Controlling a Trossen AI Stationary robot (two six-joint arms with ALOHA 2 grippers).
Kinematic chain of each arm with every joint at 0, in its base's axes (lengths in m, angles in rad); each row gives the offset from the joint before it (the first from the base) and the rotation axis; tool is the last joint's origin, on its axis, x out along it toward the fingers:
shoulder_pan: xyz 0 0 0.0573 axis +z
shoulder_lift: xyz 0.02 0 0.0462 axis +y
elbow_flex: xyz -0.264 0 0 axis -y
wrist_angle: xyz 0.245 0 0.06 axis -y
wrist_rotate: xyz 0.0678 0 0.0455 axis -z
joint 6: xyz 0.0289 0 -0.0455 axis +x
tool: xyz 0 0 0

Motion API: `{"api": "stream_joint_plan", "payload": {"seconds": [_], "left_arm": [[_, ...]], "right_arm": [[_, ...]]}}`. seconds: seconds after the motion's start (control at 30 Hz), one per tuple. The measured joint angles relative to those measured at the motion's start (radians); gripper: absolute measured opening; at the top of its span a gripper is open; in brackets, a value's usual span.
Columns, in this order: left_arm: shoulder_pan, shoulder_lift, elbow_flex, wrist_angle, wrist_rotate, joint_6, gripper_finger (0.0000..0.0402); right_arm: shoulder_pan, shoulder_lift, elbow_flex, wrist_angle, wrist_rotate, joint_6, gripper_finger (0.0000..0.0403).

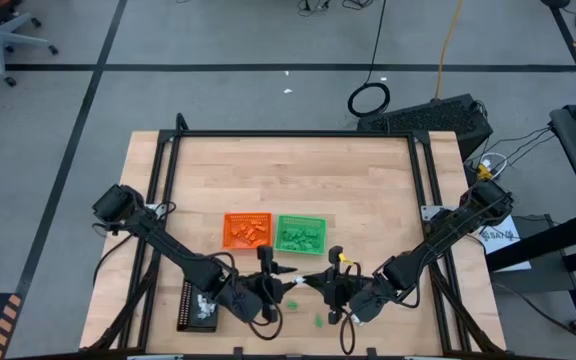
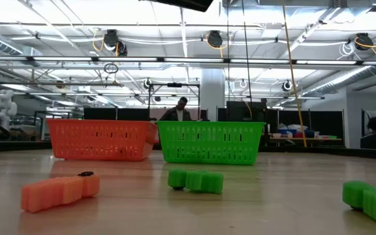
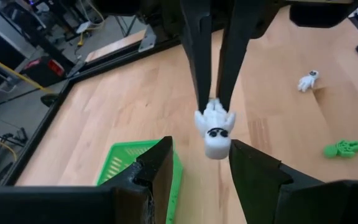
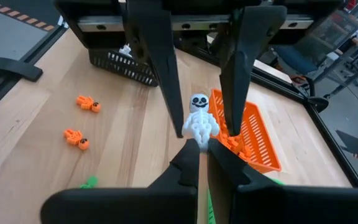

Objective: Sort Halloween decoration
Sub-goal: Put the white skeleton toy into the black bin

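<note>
Low in the centre of the overhead frame, the two arms meet tip to tip above the table, with a white skeleton trinket suspended between them. The right gripper is clenched on the skeleton's lower body. The left gripper is released, its fingers spread wide to either side of the figure and not touching it.

This appears to be a hand-over, the skeleton passing to the arm nearer the black tray at the lower left of the overhead frame, where other white pieces lie.

To do it well, the left gripper likely needs to close squarely on the head or upper torso, the part standing clear of the right gripper's pinch. The right gripper should let go only once that hold is firm. A bite on the thin arms risks a twist or a drop.

The orange tray and the green tray sit side by side just above the meeting point, each holding pieces of its own colour. Loose trinkets remain on the wood:
- two orange figures, at the left of the right wrist frame;
- a green figure and a second white skeleton, at the right edge of the left wrist frame.
</note>
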Motion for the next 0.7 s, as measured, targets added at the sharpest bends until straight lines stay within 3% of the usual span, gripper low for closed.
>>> {"api": "stream_joint_plan", "payload": {"seconds": [0.27, 0.7], "left_arm": [[-0.016, 0.000, 0.000, 0.000, -0.018, 0.003, 0.0150], [-0.016, 0.000, 0.000, 0.000, -0.010, 0.020, 0.0074]], "right_arm": [[-0.002, 0.000, 0.000, -0.002, 0.000, 0.000, 0.0000], [-0.024, 0.000, 0.000, -0.002, -0.051, 0.009, 0.0000]]}}
